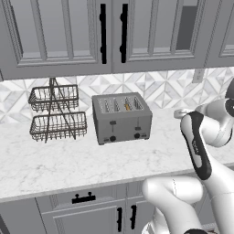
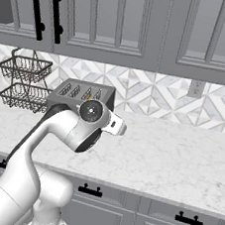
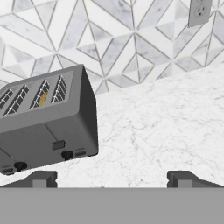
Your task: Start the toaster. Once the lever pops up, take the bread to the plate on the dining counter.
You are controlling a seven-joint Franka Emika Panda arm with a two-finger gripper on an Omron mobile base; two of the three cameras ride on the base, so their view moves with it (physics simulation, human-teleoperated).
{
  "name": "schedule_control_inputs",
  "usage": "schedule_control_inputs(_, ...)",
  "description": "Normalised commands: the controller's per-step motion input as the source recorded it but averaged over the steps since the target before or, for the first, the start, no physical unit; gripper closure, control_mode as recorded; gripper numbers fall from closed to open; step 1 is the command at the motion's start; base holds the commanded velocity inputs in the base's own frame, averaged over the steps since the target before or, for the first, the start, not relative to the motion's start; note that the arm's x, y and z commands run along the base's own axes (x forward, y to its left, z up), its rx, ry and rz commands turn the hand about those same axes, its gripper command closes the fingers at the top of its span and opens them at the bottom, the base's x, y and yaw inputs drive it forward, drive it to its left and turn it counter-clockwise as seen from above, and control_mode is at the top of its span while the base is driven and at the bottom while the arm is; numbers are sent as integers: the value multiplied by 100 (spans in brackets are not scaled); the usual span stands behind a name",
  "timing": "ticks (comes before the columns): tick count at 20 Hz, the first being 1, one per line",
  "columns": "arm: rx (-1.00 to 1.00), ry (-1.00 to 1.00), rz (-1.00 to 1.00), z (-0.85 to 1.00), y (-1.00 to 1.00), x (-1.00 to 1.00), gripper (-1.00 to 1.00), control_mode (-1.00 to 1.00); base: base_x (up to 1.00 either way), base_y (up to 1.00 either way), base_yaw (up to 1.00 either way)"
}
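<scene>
You see grey cupboards (image 1: 59,32) up on the wall, with black handles. Under them runs a wall of white and grey tiles (image 2: 151,97). Below that is a long white marble table (image 1: 68,160) with grey lines in it. More cupboards with black handles sit under its front edge.

Your white arm (image 1: 201,141) rises beside the table, to the right of the toaster (image 1: 122,118). The toaster is a grey metal box. It stands on the table near the back wall. It has four slots on top, and two dark levers and two round black knobs on the front.

A black wire basket (image 1: 57,113) with two levels stands just left of the toaster, not touching it.

In the hand view, the jaws (image 3: 112,179) are spread wide and hold nothing. They hang over the bare table, right of the toaster.

A bit of tan bread (image 1: 127,107) peeks out of one slot.
</scene>
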Motion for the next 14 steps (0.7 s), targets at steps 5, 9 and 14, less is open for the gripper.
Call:
schedule_control_inputs(5,0,0,0,0,0,0,-100,-100,0,0,0)
schedule_control_inputs(9,0,0,0,0,0,0,-100,-100,0,0,0)
schedule_control_inputs(14,0,0,0,0,0,0,-100,-100,0,0,0)
